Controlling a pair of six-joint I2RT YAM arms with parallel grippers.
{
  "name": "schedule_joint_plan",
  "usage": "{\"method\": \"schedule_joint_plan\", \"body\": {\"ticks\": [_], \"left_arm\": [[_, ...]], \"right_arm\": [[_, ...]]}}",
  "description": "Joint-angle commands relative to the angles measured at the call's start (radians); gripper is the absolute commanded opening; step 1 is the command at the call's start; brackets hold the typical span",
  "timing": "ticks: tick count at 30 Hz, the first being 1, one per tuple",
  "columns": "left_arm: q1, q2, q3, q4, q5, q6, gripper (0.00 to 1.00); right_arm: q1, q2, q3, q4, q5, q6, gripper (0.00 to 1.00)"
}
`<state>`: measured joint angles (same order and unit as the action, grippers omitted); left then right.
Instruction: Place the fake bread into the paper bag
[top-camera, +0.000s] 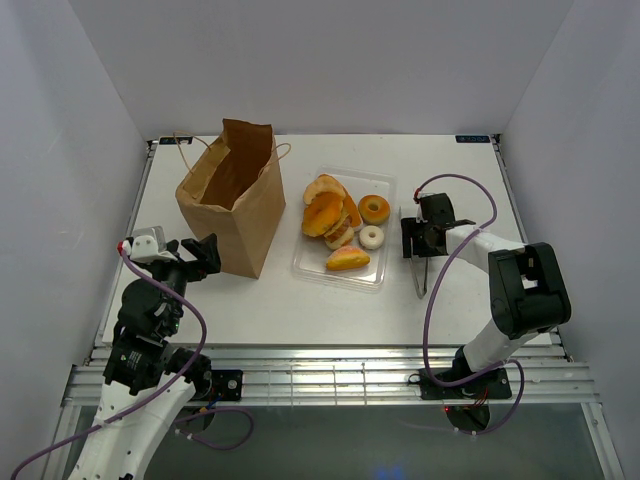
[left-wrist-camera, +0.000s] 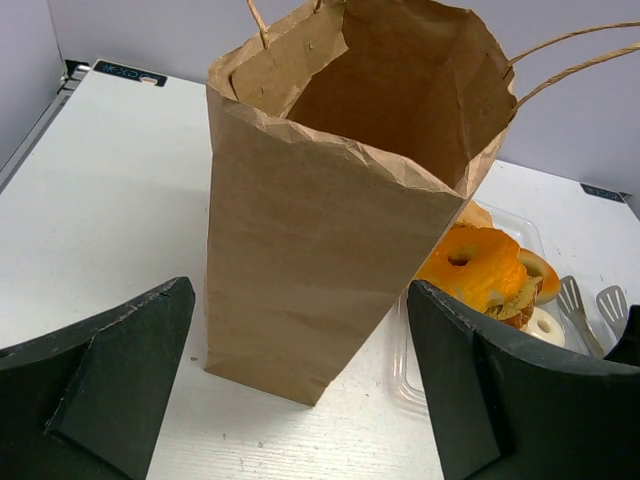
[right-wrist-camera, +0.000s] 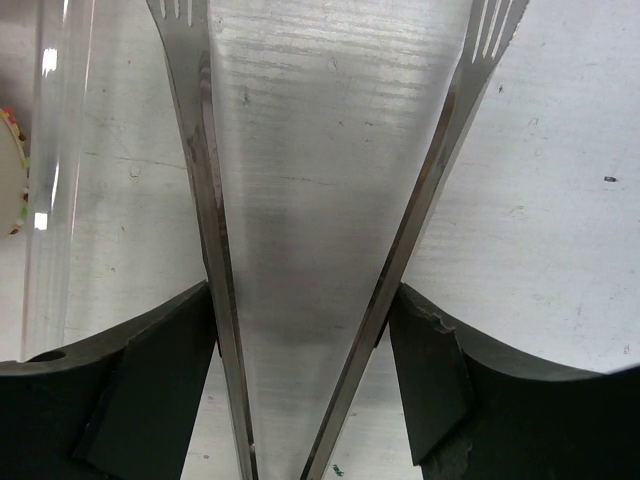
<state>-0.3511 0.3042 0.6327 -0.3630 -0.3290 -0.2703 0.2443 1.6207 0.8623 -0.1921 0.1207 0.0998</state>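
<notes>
On the white table's (top-camera: 470, 190) right side, the right gripper (top-camera: 418, 243) pinched thin metal tongs (top-camera: 421, 278) lying near-to-far. The golden and cream fake bread (top-camera: 338, 225) sat just left, in a clear plastic tray (top-camera: 300, 262). The tall brown paper bag (top-camera: 235, 200) stood beyond, before the wide-spread left gripper (top-camera: 203, 254).

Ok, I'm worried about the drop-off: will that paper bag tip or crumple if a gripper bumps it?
Likely tippy: the paper bag stands tall on a small base, unsupported. Its thin, creased walls would probably buckle under a push rather than resist. It is probably light, so a nudge might slide it across the smooth table.
</notes>
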Motion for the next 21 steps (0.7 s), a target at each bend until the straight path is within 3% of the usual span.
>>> {"method": "schedule_joint_plan", "body": {"ticks": [1, 21], "left_arm": [[-0.006, 0.006, -0.004, 0.015, 0.01, 0.009, 0.98], [-0.011, 0.01, -0.005, 0.015, 0.008, 0.009, 0.98]], "right_arm": [[0.004, -0.012, 0.011, 0.013, -0.018, 0.009, 0.72], [0.004, -0.16, 0.043, -0.127, -0.016, 0.012, 0.75]]}}
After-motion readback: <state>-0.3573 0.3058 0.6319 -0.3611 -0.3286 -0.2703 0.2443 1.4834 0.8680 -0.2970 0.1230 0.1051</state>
